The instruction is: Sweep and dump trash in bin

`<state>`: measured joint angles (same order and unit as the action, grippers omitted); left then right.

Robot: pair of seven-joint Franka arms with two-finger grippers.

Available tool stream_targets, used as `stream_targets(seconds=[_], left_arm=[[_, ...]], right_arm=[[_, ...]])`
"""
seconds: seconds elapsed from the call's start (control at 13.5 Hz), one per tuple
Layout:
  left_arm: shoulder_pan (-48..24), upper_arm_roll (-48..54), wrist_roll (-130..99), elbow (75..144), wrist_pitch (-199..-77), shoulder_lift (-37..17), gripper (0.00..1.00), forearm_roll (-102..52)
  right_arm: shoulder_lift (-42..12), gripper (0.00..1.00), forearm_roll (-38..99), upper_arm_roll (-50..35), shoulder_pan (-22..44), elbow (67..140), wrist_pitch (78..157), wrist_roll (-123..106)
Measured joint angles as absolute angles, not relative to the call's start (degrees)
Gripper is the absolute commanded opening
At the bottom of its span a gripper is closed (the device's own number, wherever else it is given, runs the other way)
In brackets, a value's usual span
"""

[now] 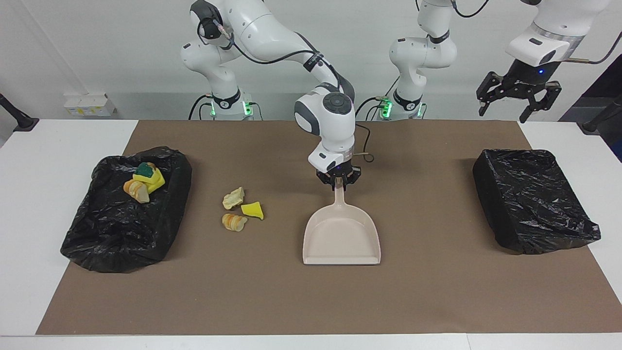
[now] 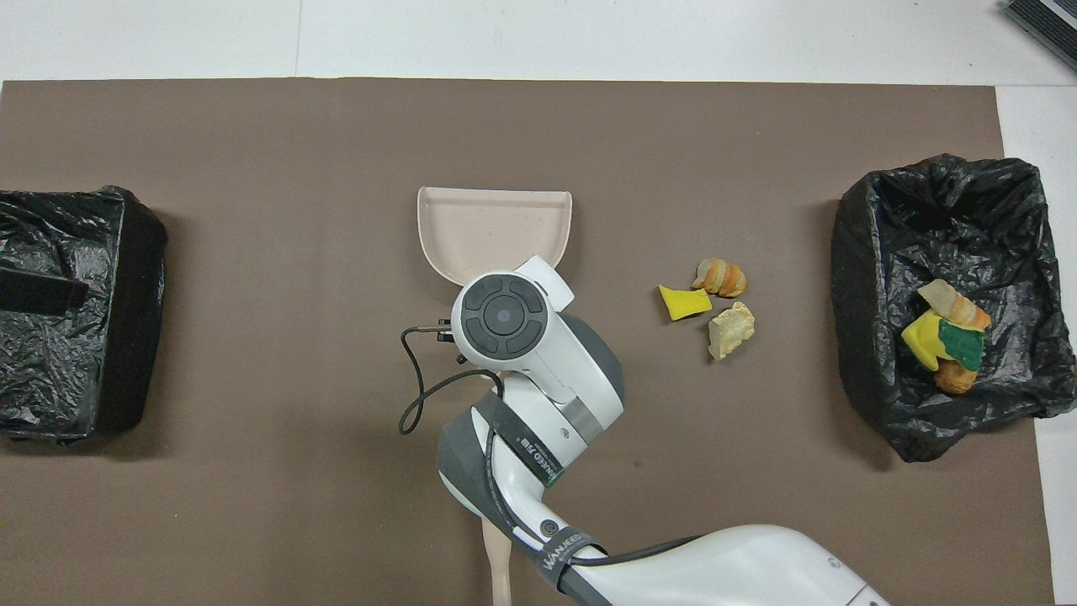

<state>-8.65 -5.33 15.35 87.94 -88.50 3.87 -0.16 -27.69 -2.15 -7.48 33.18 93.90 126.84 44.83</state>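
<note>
Three trash scraps lie on the brown mat: a beige lump [image 1: 233, 197] [image 2: 730, 330], a yellow sponge chunk [image 1: 253, 209] [image 2: 682, 302] and a tan-striped lump [image 1: 234, 222] [image 2: 719, 277]. Several more scraps [image 1: 145, 181] [image 2: 947, 337] lie in the black-bagged bin [image 1: 112, 233] [image 2: 875, 244] at the right arm's end. The pale pink-beige dustpan [image 1: 341, 238] [image 2: 495, 227] lies flat mid-mat, beside the three scraps. My right gripper [image 1: 338, 183] is opening at its handle. My left gripper [image 1: 508, 107] hangs open, high over the table's left-arm end.
A second black-bagged bin [image 1: 529, 204] [image 2: 76, 311] stands at the left arm's end. A beige handle-like piece [image 2: 498, 564] shows under the right arm, nearer the robots than the dustpan. White tabletop [image 1: 39, 194] surrounds the mat.
</note>
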Motion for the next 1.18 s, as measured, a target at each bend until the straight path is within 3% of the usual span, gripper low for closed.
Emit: stream_targets(seconds=[0.3, 0.52, 0.67, 0.96, 1.18], left_arm=[[-8.4, -5.33, 15.35, 86.53, -88.39, 2.56, 1.0, -0.15], [-8.23, -5.31, 15.35, 86.49, -88.38, 2.56, 1.0, -0.15], [-8.16, -5.24, 15.35, 86.49, -88.38, 2.56, 1.0, -0.15], [-8.14, -5.13, 15.33, 86.49, -88.37, 2.56, 1.0, -0.15], [-8.14, -4.88, 15.33, 86.49, -88.35, 2.56, 1.0, -0.15]], right_arm=[[-24.74, 1.0, -2.15, -7.1, 32.05, 93.18, 119.47, 44.45], [-17.5, 1.0, -1.88, -7.1, 31.19, 93.21, 107.02, 42.14], [-11.85, 1.0, 1.61, -7.3, 31.71, 96.0, 103.1, 42.14], [-2.0, 1.0, 10.03, -7.61, 36.31, 110.46, 106.84, 42.21], [0.91, 1.0, 11.25, -7.71, 42.21, 120.35, 113.03, 43.4]])
